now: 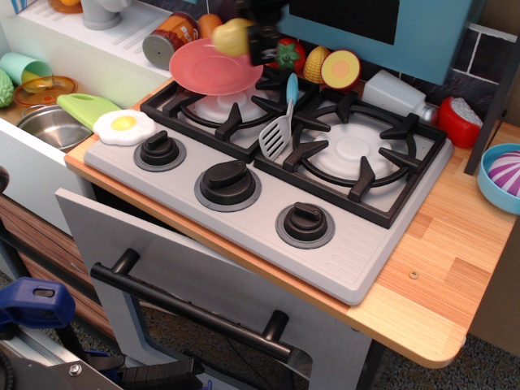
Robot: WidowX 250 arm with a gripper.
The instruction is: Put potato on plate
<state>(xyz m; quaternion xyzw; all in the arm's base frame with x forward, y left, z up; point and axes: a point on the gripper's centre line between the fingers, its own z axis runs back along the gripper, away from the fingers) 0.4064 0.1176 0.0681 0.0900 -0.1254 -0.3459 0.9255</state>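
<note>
The pink-red plate [210,69] rests on the back left burner of the toy stove. The yellow-tan potato [232,36] hangs over the plate's far right edge, held in my black gripper [248,36], which comes in from the top of the frame. The gripper is blurred and mostly cut off by the frame edge. Its jaws are shut on the potato.
A spatula [280,122] lies between the burners. A halved fruit [340,69], strawberry [288,54] and can [166,39] sit behind the stove. A fried egg [123,126], green board [85,106] and sink [49,122] are left. A blue bowl [501,175] is right.
</note>
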